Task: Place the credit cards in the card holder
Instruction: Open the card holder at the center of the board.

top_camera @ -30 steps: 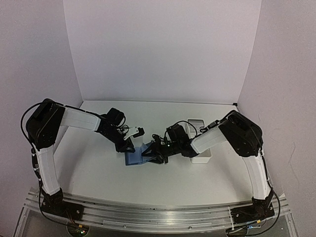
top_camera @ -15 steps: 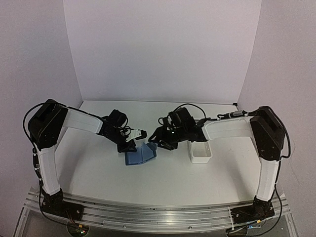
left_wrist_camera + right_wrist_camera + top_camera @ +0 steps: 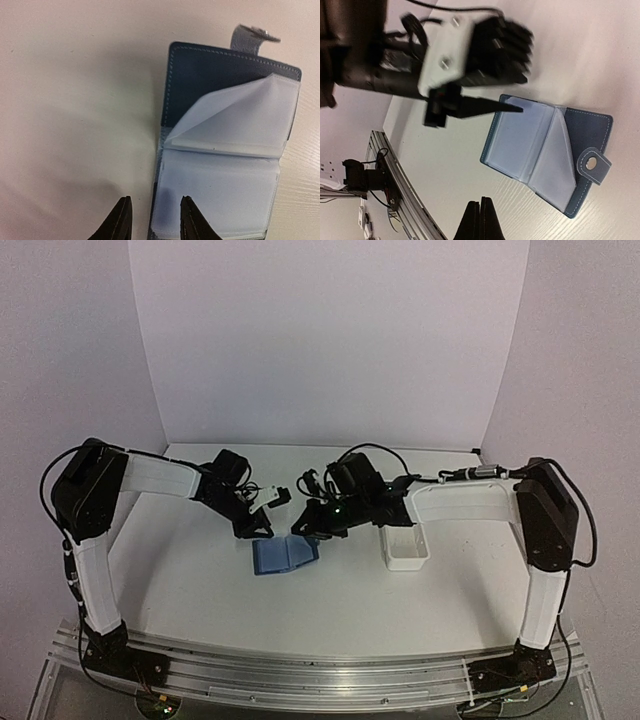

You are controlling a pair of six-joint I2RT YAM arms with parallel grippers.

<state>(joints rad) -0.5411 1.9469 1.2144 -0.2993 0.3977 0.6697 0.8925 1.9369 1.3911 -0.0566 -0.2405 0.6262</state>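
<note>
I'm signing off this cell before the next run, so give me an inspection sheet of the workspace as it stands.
Surface: white table, nothing spilled seen.
Job's things: card holder lies open, clear sleeves showing, one lifted; credit cards: nothing seen.
Clutter: white tray right of the holder, contents unclear.
Grippers: left gripper open, straddling the holder's edge; right gripper shut, empty.
Cables: black cable loops at the left wrist.
Surroundings: pale walls; metal rail at the near edge.
</note>
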